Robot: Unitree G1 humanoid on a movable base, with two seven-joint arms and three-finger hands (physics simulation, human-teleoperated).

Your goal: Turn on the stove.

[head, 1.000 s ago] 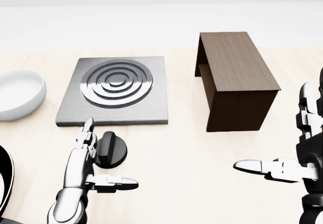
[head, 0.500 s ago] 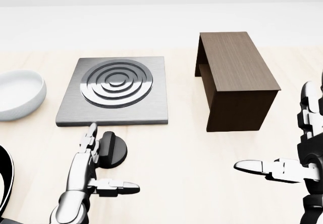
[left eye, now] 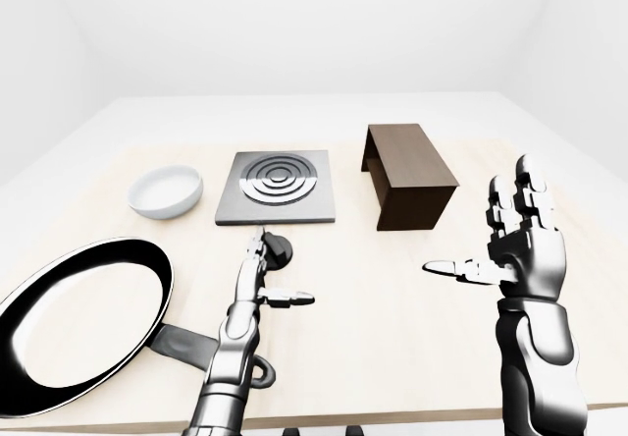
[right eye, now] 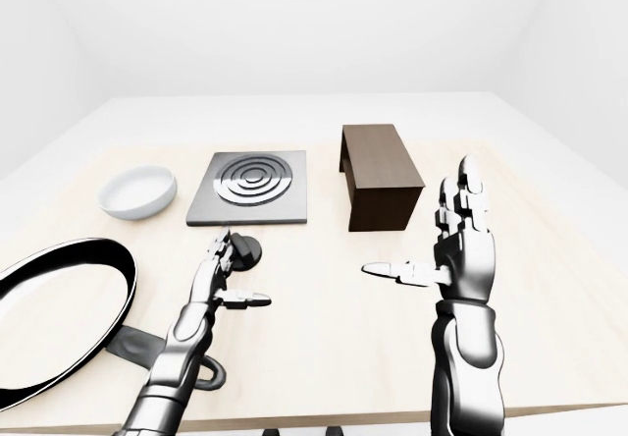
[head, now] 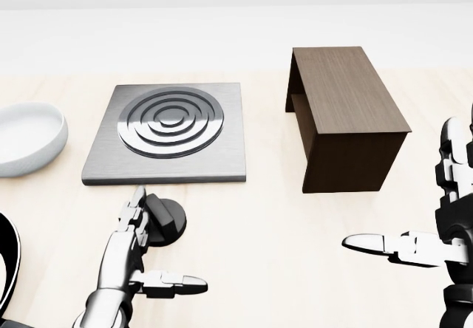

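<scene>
The left hand (head: 137, 258) hovered open over the table (head: 251, 269), fingers stretched toward the knob (head: 164, 219) and thumb stuck out to the right, holding nothing. Over the last second it had slid down and toward the robot in the head view: earlier its fingertips reached up beside the knob near the edge of the stove plate, and now they only overlapped the knob's left rim. They seemed to be touching it. To my eye that looked like the fingers pushing the knob round, but the stove was probably not yet turned on; the burner rings showed no glow.

The knob sat on the table just below the lower edge of the stove plate (head: 164, 132), near the plate's middle, well apart from the white bowl (head: 26, 137) on the left. It was a round black disc lying flat with a raised bar across its top. That bar was its long axis, and it ran roughly up and down in the head view, tilted a little to the left, pointing toward the stove plate.

The right hand (left eye: 520, 249) was raised well off to the right, fingers spread upward, thumb pointing left, empty, below the brown box (head: 344, 114).
</scene>
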